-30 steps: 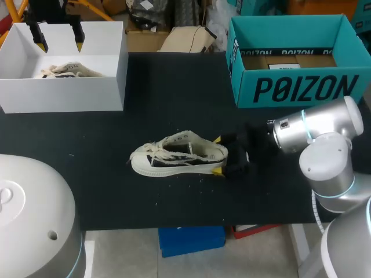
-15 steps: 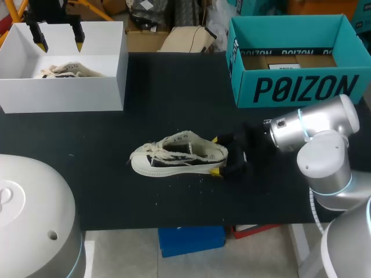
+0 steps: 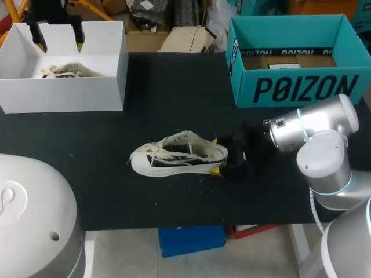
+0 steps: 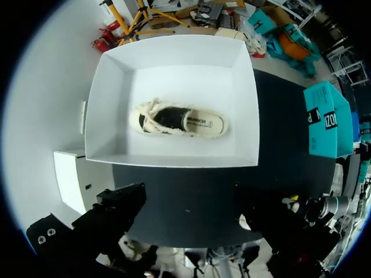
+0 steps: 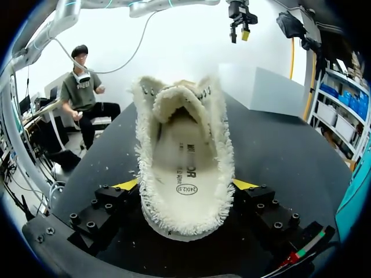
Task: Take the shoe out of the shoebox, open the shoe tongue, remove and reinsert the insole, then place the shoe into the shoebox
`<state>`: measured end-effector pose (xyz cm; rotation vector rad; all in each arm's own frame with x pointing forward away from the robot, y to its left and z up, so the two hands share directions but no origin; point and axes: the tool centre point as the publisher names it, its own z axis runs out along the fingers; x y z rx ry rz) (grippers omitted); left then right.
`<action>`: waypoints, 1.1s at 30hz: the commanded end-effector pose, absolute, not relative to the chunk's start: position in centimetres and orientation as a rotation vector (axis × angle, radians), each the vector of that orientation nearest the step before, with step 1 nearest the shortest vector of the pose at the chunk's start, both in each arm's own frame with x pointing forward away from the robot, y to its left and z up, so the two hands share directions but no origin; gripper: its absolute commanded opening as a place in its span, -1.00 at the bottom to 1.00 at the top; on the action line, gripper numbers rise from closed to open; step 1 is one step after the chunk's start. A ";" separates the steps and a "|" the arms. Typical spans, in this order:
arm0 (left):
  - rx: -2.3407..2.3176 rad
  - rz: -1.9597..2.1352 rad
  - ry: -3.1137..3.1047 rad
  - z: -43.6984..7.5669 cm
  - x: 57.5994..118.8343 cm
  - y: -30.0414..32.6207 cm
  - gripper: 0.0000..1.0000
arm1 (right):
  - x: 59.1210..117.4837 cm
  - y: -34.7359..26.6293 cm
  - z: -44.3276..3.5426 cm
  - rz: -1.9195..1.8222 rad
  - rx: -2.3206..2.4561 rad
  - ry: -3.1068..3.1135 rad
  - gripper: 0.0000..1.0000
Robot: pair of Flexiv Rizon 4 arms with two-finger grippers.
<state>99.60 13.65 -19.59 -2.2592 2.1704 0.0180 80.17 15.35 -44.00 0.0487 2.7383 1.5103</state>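
Note:
A cream shoe (image 3: 179,155) with frayed edges lies on its sole in the middle of the black table, toe to the left. My right gripper (image 3: 217,155) is at its heel, one yellow fingertip (image 3: 217,139) on the far side and the other on the near side. In the right wrist view the heel of the shoe (image 5: 185,156) sits between the spread fingers of the right gripper (image 5: 185,185), with the fringe brushing the tips and no firm grip visible. My left gripper (image 3: 58,39) hangs open above the white box (image 3: 64,92), high over a second cream shoe (image 4: 179,119).
The white box (image 4: 174,159) stands at the table's back left with the second shoe (image 3: 69,70) inside. A teal shoebox (image 3: 301,87) stands open at the back right. Small fluff bits lie near the shoe.
The right arm has edged slightly toward the shoe. The shoe and the left arm have not moved.

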 end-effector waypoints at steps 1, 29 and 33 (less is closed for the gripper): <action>-2.233 0.061 2.108 -18.5 98.3 10.1 1.00 | 80.3 15.5 -44.1 1.507 0.052 2.740 -1.00; -2.190 0.013 2.104 -18.7 92.2 1.1 1.00 | 80.3 15.5 -44.1 1.507 0.052 2.740 -1.00; -2.183 0.009 2.053 -18.9 94.0 0.1 1.00 | 80.3 15.5 -44.1 1.507 0.052 2.740 -1.00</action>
